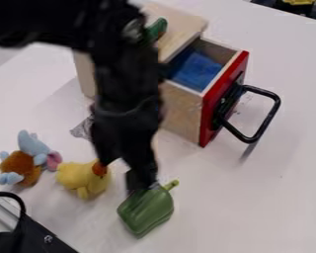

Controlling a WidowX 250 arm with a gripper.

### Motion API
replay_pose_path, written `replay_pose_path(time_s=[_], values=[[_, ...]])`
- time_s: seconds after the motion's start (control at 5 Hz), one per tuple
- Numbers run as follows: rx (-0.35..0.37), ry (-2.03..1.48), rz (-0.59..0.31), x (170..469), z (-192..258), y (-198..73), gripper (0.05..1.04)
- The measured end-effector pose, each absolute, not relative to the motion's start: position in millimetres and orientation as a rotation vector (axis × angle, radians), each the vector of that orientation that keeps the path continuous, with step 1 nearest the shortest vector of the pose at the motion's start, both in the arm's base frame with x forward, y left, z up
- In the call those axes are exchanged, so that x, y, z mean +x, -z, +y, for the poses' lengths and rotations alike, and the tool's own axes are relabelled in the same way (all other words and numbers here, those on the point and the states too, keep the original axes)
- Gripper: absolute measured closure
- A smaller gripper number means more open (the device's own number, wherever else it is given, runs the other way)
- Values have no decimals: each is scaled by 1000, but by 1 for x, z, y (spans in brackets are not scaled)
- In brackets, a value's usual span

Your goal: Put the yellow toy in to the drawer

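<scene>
So near the front there's a green toy bell pepper (147, 212), with the yellow plush duck (78, 177) on the table to its left, beside a blue-and-brown plushie (20, 165). The gripper's (124, 174) hanging right above, jaws released and spread. Farther back, the red-fronted drawer (209, 121) is open, something blue (199, 71) inside.

Robot arm (124, 74) blurred and cut off at top, box (183, 20) and drawer (209, 118) partly behind it, grey scrap (81, 129), perhaps crumpled plastic, partly covered, black object (38, 234) cut off lower left
</scene>
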State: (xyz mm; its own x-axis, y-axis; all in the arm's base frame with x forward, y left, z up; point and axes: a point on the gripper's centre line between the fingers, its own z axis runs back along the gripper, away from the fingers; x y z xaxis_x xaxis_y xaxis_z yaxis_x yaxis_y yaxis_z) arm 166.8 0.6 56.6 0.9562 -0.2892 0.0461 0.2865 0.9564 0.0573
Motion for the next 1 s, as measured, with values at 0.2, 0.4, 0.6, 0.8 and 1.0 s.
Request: replay_pose_path(time_s=[0.2, 0.4, 0.6, 0.8, 1.0], values=[[44, 260, -42, 159, 22, -50, 86], [70, 209, -27, 153, 47, -49, 86], [98, 196, -24, 155, 63, -50, 85], [102, 203, -3, 166, 67, -40, 86], [71, 207, 9, 183, 61, -20, 85]])
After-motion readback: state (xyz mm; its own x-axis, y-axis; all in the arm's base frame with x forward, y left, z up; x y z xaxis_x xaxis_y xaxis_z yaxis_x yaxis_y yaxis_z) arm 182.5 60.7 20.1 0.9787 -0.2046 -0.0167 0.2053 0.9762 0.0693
